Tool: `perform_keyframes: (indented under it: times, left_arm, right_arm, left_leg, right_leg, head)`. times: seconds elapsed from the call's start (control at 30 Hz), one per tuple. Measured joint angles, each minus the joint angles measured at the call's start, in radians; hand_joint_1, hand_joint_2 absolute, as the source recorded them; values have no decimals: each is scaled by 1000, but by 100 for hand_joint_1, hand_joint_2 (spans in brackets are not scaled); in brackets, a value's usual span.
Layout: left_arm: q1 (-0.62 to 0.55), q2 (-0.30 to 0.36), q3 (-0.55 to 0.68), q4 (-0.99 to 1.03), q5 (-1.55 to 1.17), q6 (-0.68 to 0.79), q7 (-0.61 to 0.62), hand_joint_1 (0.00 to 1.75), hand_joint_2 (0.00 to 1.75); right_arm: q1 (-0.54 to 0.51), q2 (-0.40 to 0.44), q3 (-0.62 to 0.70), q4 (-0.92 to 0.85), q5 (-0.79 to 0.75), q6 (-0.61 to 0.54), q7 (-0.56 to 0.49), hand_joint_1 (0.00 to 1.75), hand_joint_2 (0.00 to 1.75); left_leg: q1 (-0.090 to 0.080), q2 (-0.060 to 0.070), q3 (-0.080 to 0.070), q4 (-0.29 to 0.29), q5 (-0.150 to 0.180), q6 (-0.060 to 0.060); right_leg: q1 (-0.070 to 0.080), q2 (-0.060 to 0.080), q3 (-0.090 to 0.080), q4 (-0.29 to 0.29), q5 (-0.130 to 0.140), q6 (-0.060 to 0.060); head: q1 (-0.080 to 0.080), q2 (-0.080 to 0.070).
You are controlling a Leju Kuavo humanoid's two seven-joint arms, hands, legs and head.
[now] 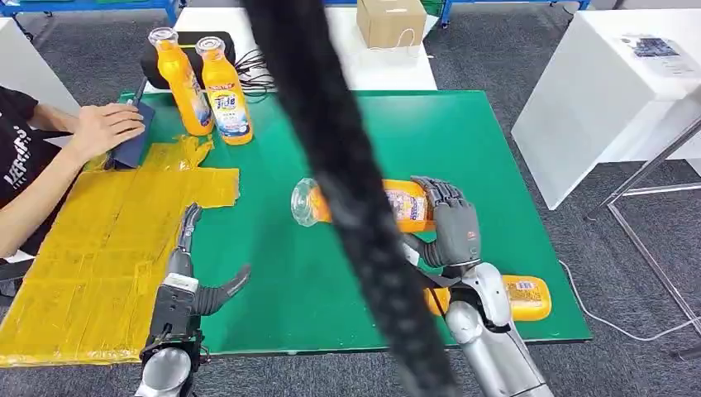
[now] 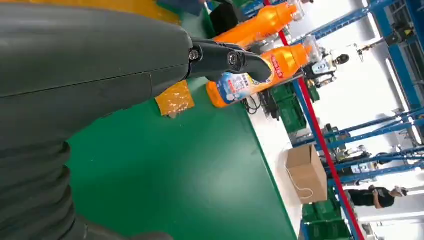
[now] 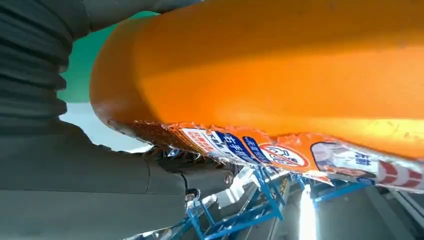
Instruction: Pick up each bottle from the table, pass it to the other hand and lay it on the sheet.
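Above green table [image 1: 496, 149], right robot hand [image 1: 453, 225] grips bottle [image 1: 397, 201] (sideways).

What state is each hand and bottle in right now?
Right hand: grips the held bottle, lifted.
Held bottle: horizontal, cap pointing toward the left hand.
Left hand: empty, fingers apart, at the sheet's edge.
Two far bottles: upright, side by side.
Near bottle: lying by the table's front edge.

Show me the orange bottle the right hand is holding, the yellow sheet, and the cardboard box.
Orange plastic bottle held sideways [image 1: 405, 204], head view, on its labelled body.
Yellow taped sheet [image 1: 91, 256], head view, on its bare middle.
Brown cardboard box [image 1: 390, 21], head view, on its front face.
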State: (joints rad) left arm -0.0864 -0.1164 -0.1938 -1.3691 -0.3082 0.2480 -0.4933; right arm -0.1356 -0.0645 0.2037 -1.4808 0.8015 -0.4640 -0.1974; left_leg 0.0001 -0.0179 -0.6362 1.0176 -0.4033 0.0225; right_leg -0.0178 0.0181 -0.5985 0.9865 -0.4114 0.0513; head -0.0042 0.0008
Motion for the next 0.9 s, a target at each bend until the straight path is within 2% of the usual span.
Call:
perform_keyframes:
  times: [0.1, 0.17, 0.23, 0.47, 0.9]
  left_arm:
    - [-1, 0, -5, 0, 12, -22, 0, 0, 175]
    - [-9, -1, -19, 1, 28, -44, 1, 0, 175]
    - [-21, -2, -37, 2, 64, -81, 5, 0, 175]
    - [-63, -2, -127, 0, 205, -253, 24, 0, 175]
    - [-77, 8, -233, -35, 267, -315, 29, 0, 175]
  right_arm:
    - [7, 29, -1, -12, -196, 84, -43, 175, 175]
    - [8, 61, 5, -5, -329, 195, -50, 175, 175]
    - [4, 94, 28, 27, -403, 266, -62, 175, 175]
    - [-70, 191, 148, 250, -471, 316, -86, 175, 175]
    - [-142, 249, 257, 394, -488, 330, -99, 175, 175]
  left_leg:
    - [0, 2, 0, 0, 0, 0]
    - [0, 2, 0, 0, 0, 0]
    - [1, 2, 0, 0, 0, 0]
    - [1, 1, 0, 0, 1, -1]
    - [1, 0, -1, 0, 1, -1]
  right_leg:
    - [0, 0, 0, 0, 0, 0]
    - [0, 0, -1, 0, 0, 0]
    - [1, 0, -1, 0, 0, 0]
    - [1, 0, -1, 1, 0, 0]
    - [1, 0, -1, 1, 0, 0]
  head:
    - [0, 0]
    - [0, 0]
    - [0, 0]
    - [0, 0]
    - [0, 0]
